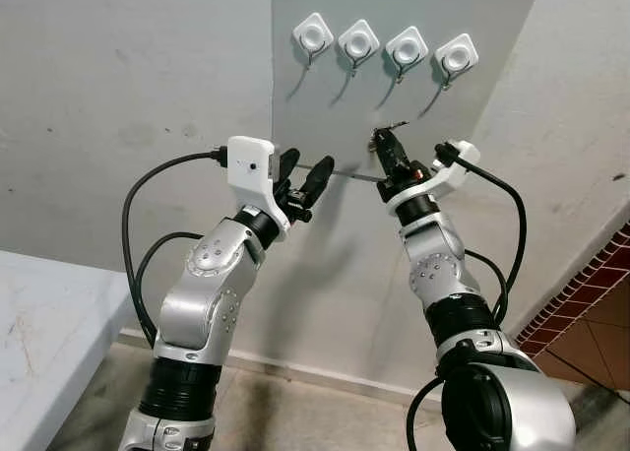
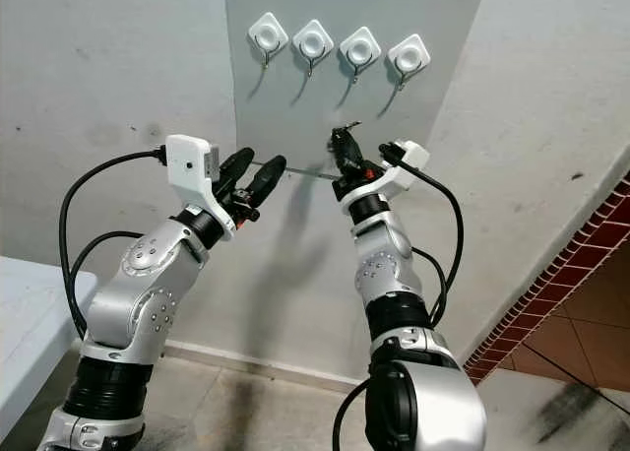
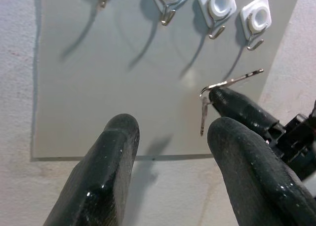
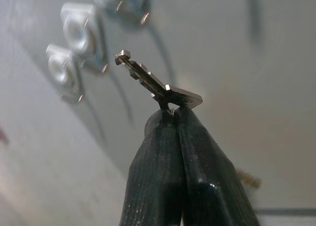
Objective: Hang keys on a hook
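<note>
My right pincer (image 4: 170,118) pinches a thin silvery metal key (image 4: 157,85), blade angling up toward the white square wall hooks (image 1: 408,49).

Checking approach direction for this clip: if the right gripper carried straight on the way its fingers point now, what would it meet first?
Most likely the grey panel just below the row of hooks. The right gripper, shut on the key, aims up at the wall; which hook is nearest its line is unclear.

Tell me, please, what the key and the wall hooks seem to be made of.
The key, pinched by the right gripper, looks like bare silvery metal: thin, with bright glints. The hooks seem glossy white plastic pads, smooth and shiny, each with a thin wire hook, probably metal.
</note>
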You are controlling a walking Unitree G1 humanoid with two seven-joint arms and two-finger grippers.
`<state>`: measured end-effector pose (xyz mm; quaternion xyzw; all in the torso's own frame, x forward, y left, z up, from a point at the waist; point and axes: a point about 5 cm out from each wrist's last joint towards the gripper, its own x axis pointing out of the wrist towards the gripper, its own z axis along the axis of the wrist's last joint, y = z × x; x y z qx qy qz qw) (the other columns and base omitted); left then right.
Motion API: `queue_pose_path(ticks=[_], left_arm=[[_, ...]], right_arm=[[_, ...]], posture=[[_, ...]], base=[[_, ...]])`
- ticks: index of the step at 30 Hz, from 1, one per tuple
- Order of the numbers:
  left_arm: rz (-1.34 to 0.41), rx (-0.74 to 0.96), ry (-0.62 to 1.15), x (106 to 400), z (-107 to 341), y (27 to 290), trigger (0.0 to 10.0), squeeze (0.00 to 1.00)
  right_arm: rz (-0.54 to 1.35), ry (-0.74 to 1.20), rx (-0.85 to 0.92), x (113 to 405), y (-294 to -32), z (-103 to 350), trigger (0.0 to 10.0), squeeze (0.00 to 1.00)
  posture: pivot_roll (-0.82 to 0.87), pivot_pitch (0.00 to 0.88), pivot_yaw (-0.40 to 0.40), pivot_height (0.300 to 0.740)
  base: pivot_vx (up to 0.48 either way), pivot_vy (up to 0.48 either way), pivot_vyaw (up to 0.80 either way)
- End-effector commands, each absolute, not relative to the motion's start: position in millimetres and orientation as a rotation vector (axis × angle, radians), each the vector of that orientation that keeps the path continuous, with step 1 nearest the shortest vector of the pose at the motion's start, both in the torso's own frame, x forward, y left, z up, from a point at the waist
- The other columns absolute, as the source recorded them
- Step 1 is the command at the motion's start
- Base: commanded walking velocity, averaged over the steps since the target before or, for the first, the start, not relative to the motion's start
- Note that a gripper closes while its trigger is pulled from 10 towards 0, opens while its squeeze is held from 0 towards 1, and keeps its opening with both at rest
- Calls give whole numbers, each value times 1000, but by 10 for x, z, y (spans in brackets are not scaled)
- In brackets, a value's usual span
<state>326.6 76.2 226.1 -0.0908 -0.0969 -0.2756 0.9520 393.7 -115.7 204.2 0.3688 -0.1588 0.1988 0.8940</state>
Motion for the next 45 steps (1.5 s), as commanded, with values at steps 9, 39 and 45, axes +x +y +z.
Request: queue_pose_path(ticks=[9,39,45], left_arm=[[-574,-188,-203,3247,2284,730,10000,0],[-573,-189,-200,3238,2276,733,10000,0],[-573,-188,-199,3239,2275,730,10000,0]], right_arm=[[361,-512,783,3984,-1379,2429,10000,0],[288,-624,853,3997,-1525,2597,10000,0],[319,-649,850,3978,-1494,2619,10000,0]], posture=[[20,8,-60,740],[21,13,-58,740],[20,15,-57,740]], base=[[0,0,0],[0,0,0],[0,0,0]])
